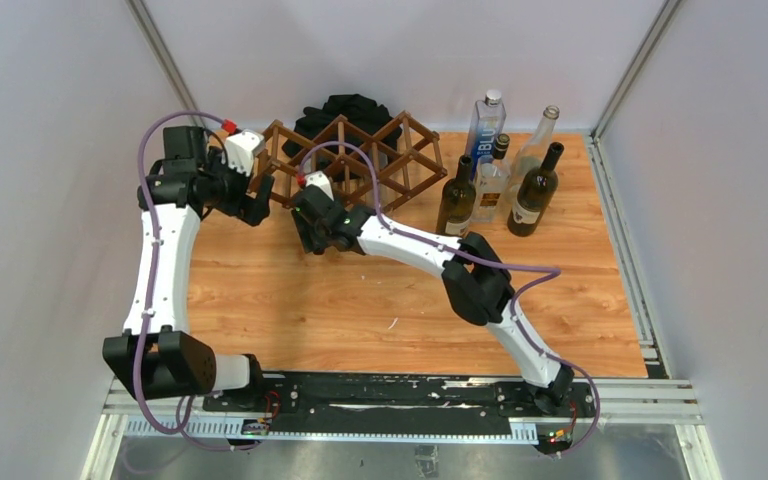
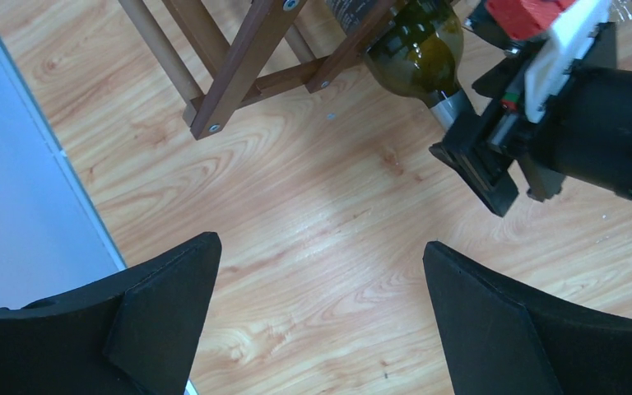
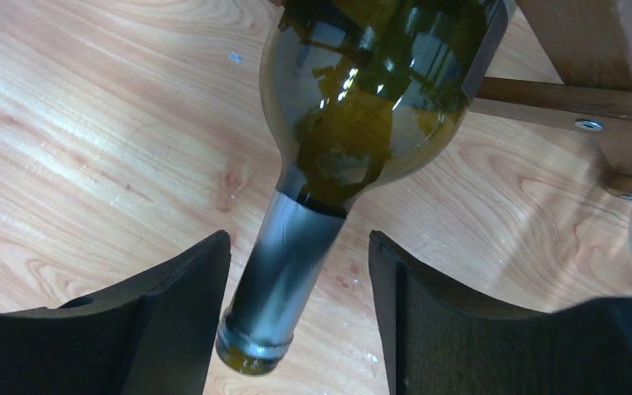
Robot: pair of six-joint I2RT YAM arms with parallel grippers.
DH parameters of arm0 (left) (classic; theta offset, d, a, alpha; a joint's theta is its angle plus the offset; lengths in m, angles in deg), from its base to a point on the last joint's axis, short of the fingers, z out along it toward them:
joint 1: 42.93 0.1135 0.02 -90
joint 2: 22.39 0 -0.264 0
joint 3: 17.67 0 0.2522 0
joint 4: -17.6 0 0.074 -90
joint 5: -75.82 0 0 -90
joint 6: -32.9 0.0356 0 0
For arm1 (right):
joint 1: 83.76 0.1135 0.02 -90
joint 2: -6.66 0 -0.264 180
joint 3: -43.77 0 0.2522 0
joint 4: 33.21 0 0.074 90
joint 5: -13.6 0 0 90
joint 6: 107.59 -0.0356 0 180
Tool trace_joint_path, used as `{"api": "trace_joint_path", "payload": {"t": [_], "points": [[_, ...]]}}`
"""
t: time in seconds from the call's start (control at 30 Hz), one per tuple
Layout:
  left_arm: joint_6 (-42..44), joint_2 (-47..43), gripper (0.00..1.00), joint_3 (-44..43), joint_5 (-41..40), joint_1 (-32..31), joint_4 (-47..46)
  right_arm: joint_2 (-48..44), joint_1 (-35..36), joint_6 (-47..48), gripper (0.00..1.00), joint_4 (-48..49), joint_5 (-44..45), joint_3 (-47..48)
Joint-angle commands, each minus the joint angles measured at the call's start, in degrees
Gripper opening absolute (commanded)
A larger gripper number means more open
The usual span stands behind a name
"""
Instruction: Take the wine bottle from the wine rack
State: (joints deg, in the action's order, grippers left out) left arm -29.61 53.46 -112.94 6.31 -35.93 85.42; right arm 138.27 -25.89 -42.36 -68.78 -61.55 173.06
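The wine bottle lies in the wine rack, ahead of the right gripper, with its neck sticking out between the jaws. They stand apart, not yet gripping, well placed for pulling. The left gripper, wide open, hovers before the rack's corner, perhaps to steady it.

The wine bottle ran off the top edge above its shoulder. The wine rack hid part of the black cloth heap.

The bottle, dark olive-green glass, lies on its side in the rack, its grey-foiled neck poking out between the right jaws. The brown lattice rack stands on the counter just beyond those jaws.
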Motion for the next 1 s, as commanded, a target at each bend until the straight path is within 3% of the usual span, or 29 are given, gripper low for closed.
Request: {"api": "trace_joint_path", "payload": {"t": [0.0,0.3,0.4,0.43,0.63,0.97], "points": [[1.2,-1.6,1.0,1.0,1.0,0.5,-0.7,2.1,-0.5,-2.8,0.64,1.3,2.2,2.7],[3.2,-1.3,1.0,3.0,2.3,0.4,-1.1,0.2,-0.4,-5.2,0.37,4.8,0.7,-1.6],[4.2,-1.5,1.0,5.7,1.3,0.4,-3.9,-1.2,-0.4,-5.2,0.05,5.1,0.4,-3.3],[4.7,-1.5,1.0,6.6,1.3,0.5,-4.4,-1.9,-0.4,-5.2,0.01,5.1,0.5,-4.1],[4.9,-1.8,1.0,12.2,1.9,0.5,-12.2,-6.9,-0.3,-5.6,0.0,10.1,-0.7,-11.6],[5.3,1.4,0.97,15.9,-6.8,0.4,-21.7,-14.8,0.4,-7.0,0.0,13.6,-2.5,-21.3]]}}
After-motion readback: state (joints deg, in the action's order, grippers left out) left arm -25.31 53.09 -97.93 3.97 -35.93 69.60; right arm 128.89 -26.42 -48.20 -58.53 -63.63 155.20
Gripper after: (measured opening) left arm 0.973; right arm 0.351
